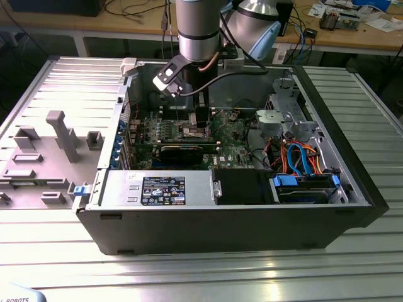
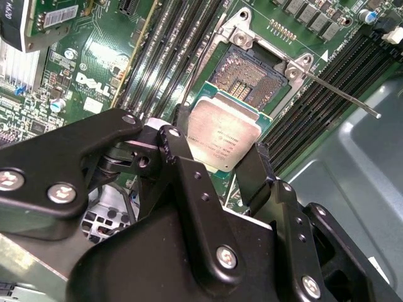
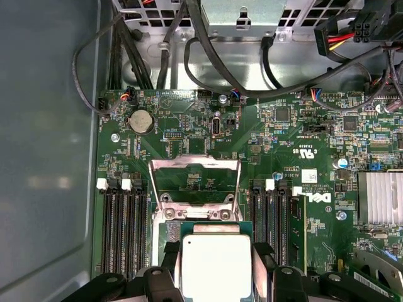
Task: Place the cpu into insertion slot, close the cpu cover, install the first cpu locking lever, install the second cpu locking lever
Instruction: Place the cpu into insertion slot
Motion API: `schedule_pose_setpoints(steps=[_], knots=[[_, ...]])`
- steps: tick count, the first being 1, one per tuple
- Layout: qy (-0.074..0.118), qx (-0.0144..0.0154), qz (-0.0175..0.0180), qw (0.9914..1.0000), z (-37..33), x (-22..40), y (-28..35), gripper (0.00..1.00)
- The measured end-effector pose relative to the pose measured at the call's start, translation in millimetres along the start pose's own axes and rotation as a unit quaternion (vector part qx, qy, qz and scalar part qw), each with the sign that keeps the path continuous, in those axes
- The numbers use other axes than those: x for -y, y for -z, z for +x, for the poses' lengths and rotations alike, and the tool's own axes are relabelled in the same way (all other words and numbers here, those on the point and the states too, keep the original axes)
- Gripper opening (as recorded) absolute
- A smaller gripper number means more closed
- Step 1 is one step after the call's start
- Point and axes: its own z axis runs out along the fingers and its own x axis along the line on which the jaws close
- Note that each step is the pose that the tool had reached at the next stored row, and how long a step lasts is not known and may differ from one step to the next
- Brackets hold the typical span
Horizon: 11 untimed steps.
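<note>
My gripper (image 2: 220, 141) is shut on the cpu (image 2: 221, 129), a flat square chip with a silvery top, pinched by its edges between the black fingers (image 2: 178, 135). It hovers just short of the insertion slot (image 2: 247, 70), whose dark pin field lies open and bare. In the first wrist view the cpu (image 3: 216, 267) sits between the fingers of the gripper (image 3: 216, 277), and the cpu cover (image 3: 195, 165) stands raised behind it. Two thin locking levers (image 2: 343, 95) stick out unlatched beside the socket. In the exterior view the gripper (image 1: 200, 126) reaches down into the computer case.
Long black memory slots (image 3: 123, 229) flank the socket on both sides. A finned heat sink (image 3: 380, 198) and black cables (image 3: 208, 75) lie nearby. The case (image 1: 352, 189) holds a power supply (image 1: 157, 189), a graphics card (image 1: 182, 151) and a drive cage with orange and blue cables (image 1: 299, 157).
</note>
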Motion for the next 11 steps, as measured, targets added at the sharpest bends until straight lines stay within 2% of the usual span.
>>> schedule_pose_setpoints(steps=[5, 11], knots=[[0.000, 0.0003, 0.0000, 1.00000, 0.4, 1.8, -10.2, 0.54], [0.000, 0.0002, 0.0000, 1.00000, 9.1, 7.3, -18.9, 0.54]])
